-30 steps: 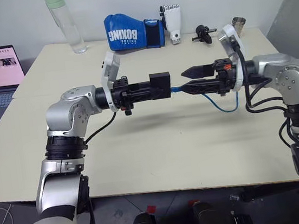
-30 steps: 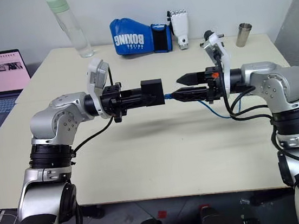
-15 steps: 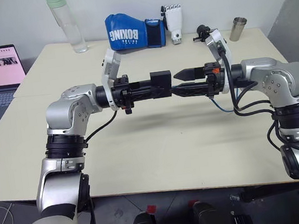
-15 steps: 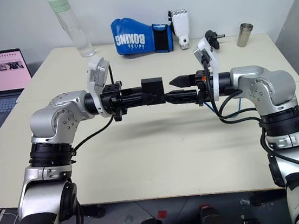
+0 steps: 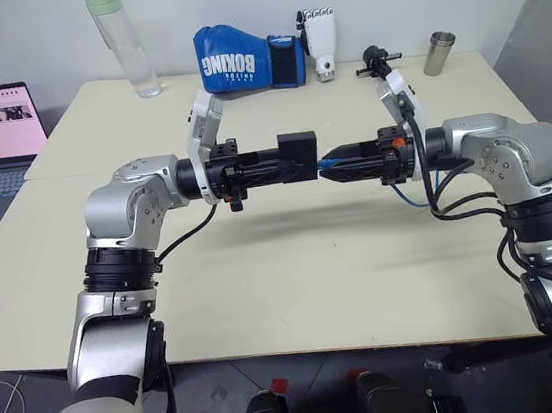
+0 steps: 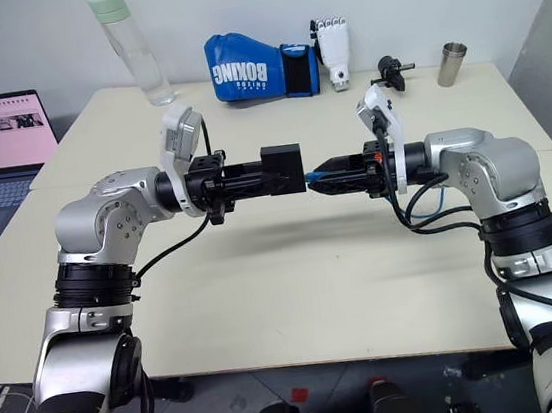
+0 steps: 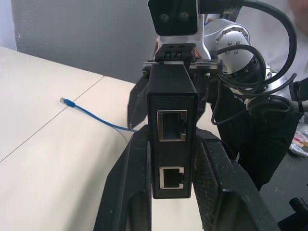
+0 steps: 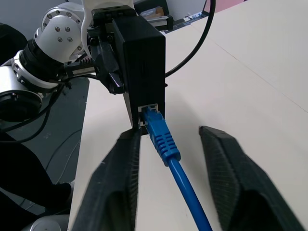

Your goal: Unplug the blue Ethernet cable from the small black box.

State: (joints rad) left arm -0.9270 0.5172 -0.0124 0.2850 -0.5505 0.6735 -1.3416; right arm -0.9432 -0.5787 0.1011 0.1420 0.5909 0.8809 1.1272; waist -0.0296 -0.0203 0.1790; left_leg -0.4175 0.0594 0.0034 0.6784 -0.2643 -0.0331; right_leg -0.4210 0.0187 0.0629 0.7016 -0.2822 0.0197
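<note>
We see both arms raised over the pale table [image 5: 296,285], their grippers pointing at each other. The left gripper [image 7: 174,159] is clamped on the small black box [image 5: 298,155], one finger pressed to each of its broad sides, and holds it in the air above the table. In the left wrist view the box's near face shows two sockets, one above the other, both with nothing in them; the far face is turned away from that camera.

The blue Ethernet cable [image 8: 166,142] sits with its plug in a socket on the box's other face, as the right wrist view shows. From there the cord runs back between the fingers of the right gripper [image 5: 337,168]. In that view the fingers stand on either side of the blue boot with a gap showing on each side, so we read them as not pinching it; in the head views they look drawn close together around the cord, and we cannot tell whether they touch it.

Behind the right wrist the cord drops in a loop, partly hidden by black robot wires. Its free end lies on the table.
</note>
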